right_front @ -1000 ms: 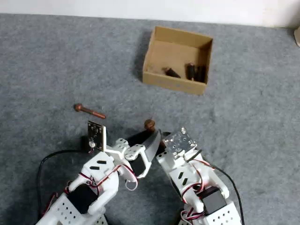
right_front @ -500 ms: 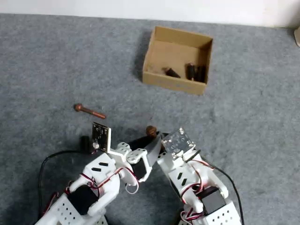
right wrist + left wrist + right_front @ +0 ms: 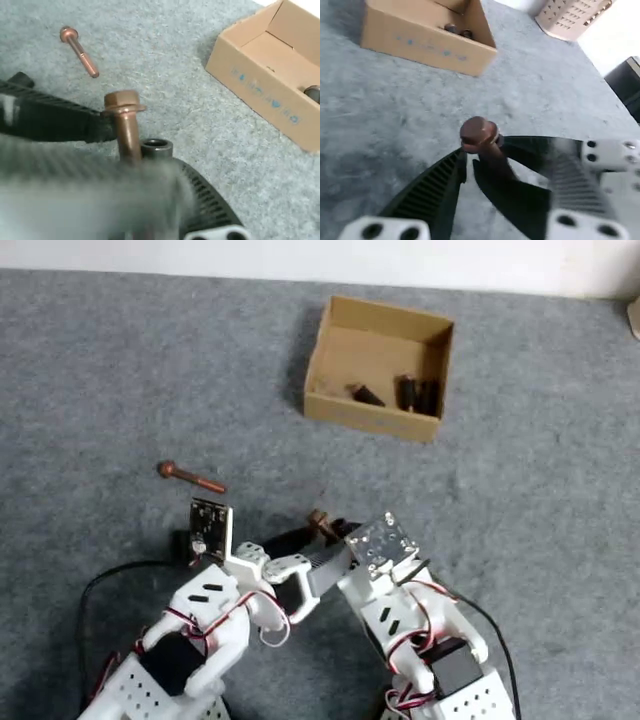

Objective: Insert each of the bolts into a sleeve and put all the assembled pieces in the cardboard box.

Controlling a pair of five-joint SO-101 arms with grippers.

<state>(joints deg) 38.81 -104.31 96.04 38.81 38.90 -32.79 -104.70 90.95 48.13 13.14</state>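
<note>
The cardboard box (image 3: 372, 418) sits open on the grey carpet (image 3: 90, 380). Everything else in play lies out from the box wall that faces the arms. Inside the box, close against that same wall, lie a few dark assembled pieces (image 3: 415, 392).

Well apart from the box, straight out from that wall, the two grippers meet tip to tip. The left gripper (image 3: 470, 161) is opening around a copper-coloured bolt (image 3: 479, 133). Its black fingers are spread wide around the shank just under the flanged hex head. The bolt stands close to upright, head up, with its lower end hidden behind the grippers.

A black sleeve (image 3: 156, 148) stands just beside the shank with its open end up and its rim lower than the bolt's head. The bolt is beside the bore, not in it. The right gripper (image 3: 159, 169) seems to be closed on this sleeve, which rises beside its ridged finger, behind the left gripper's nearer finger. That nearer finger is blurred and hides too much for the grip to be sure.

A second bolt (image 3: 190, 477) lies flat and loose on the carpet, well apart from the box, out past the box's corner on the left arm's side. Its head points away from the box. It touches neither gripper.
</note>
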